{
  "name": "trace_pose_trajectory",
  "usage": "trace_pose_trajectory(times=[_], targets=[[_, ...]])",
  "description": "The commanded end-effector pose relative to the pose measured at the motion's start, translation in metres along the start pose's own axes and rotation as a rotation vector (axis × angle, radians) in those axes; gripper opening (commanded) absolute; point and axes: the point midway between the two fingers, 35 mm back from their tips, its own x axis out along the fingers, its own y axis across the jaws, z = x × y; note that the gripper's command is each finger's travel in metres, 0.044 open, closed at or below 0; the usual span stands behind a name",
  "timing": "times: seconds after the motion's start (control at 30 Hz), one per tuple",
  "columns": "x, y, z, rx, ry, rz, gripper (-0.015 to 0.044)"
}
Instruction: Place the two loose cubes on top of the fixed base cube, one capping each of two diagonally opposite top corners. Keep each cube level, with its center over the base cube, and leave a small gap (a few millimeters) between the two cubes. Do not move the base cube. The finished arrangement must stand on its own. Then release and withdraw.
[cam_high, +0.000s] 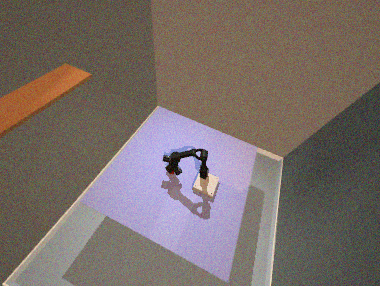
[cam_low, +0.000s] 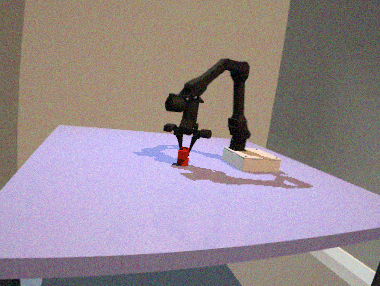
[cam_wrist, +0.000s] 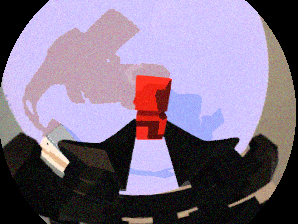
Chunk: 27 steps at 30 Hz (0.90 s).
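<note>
My gripper (cam_low: 184, 148) (cam_wrist: 149, 121) points down and is shut on a red cube (cam_wrist: 146, 131). More red blocks (cam_wrist: 150, 86) (cam_low: 183, 160) stand directly below and beyond the held cube, and they look like one short upright pile in the exterior view. The loose cube and the base cube share the same red, so their edges are hard to separate. The held cube is close to the pile's top; whether it touches, and any gap between the cubes, cannot be told. In the top view, only a small red patch (cam_high: 171, 172) shows under the arm.
A pale box (cam_high: 209, 189) (cam_low: 261, 163) (cam_wrist: 56, 156) stands at the arm's base, to the right of the red pile in the top and exterior views. The arm (cam_high: 187, 153) (cam_low: 220, 72) arches from there to the pile. The lilac table (cam_high: 135, 175) (cam_low: 125, 215) carries the arm's shadows.
</note>
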Motion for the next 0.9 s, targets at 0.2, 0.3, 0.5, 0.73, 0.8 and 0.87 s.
trace_pose_trajectory(times=[0.2, 0.3, 0.5, 0.73, 0.8, 0.87], targets=[[0.0, 0.0, 0.0, 0.004, -0.003, 0.001, 0.0205], [0.0, 0.0, 0.0, 0.004, -0.003, 0.001, 0.0205], [-0.009, 0.0, 0.0, 0.0, 0.0, 0.0, 0.0205], [-0.02, 0.0, 0.0, 0.0, 0.0, 0.0, 0.0205], [-0.023, 0.0, 0.0, 0.0, 0.0, 0.0, 0.0205], [-0.026, 0.0, 0.0, 0.0, 0.0, 0.0, 0.0205]])
